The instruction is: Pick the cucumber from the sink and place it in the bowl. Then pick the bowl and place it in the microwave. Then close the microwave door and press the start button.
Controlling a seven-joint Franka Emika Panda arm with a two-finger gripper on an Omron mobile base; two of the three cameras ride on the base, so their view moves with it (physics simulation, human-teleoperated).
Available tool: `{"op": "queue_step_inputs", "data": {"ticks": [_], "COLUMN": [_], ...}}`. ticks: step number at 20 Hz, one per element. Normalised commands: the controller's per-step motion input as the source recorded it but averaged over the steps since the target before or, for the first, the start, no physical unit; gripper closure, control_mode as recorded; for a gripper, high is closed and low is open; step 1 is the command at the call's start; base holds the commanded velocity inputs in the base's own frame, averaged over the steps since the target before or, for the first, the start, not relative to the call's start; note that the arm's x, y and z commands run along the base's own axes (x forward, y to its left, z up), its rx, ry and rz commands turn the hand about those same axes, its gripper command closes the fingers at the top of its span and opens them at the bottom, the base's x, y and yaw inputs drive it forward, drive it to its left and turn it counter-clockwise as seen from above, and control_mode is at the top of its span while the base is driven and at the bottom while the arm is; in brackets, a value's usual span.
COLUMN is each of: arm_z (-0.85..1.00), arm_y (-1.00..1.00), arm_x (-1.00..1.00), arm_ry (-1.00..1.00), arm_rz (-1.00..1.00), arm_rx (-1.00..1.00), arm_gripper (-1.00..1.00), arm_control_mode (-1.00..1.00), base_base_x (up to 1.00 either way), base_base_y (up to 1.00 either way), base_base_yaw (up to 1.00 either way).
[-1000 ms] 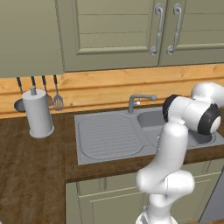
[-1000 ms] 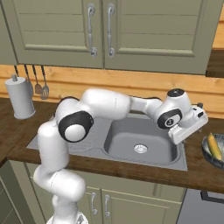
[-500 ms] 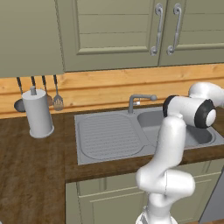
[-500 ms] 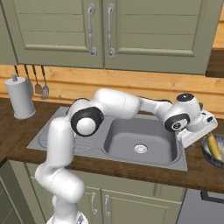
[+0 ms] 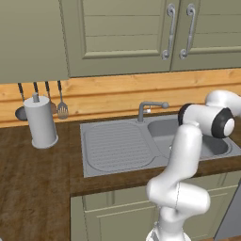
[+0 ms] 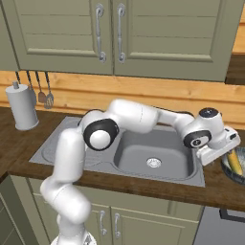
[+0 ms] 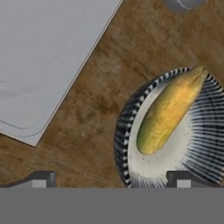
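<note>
Fingers (image 7: 43,178) stand spread as wide as they go with nothing between them or touching them, so your gripper (image 7: 114,179) hangs empty just above the bowl (image 7: 131,120). You can see the cucumber (image 7: 168,111) already lying inside it on the wooden counter (image 7: 94,94), right of the sink (image 6: 158,160), so lifting the bowl looks like your next job.

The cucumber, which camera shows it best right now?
The hand view: the cucumber lies in plain sight inside the bowl, seen from above ahead of the right tip of the open gripper. The right base view catches a yellow sliver of it at the frame's edge, beside the hand. The left base view does not help.
</note>
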Motion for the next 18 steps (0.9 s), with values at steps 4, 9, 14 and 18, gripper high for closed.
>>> {"op": "queue_step_inputs", "data": {"ticks": [4, 9, 14, 18], "arm_z": [-0.27, -0.18, -0.23, -0.17], "arm_y": [-0.06, -0.17, -0.2, -0.22], "arm_x": [0.14, 0.23, 0.16, 0.02], "arm_ry": [0.04, 0.11, 0.07, 0.0], "arm_rz": [0.0, 0.0, 0.0, 0.0], "arm_rx": [0.0, 0.02, 0.02, 0.03], "arm_gripper": [-1.0, -1.0, -1.0, -1.0], "arm_control_mode": [-1.0, -1.0, -1.0, -1.0], "base_base_x": [0.0, 0.0, 0.0, 0.0], "base_base_y": [0.0, 0.0, 0.0, 0.0], "base_base_yaw": [0.0, 0.0, 0.0, 0.0]}}
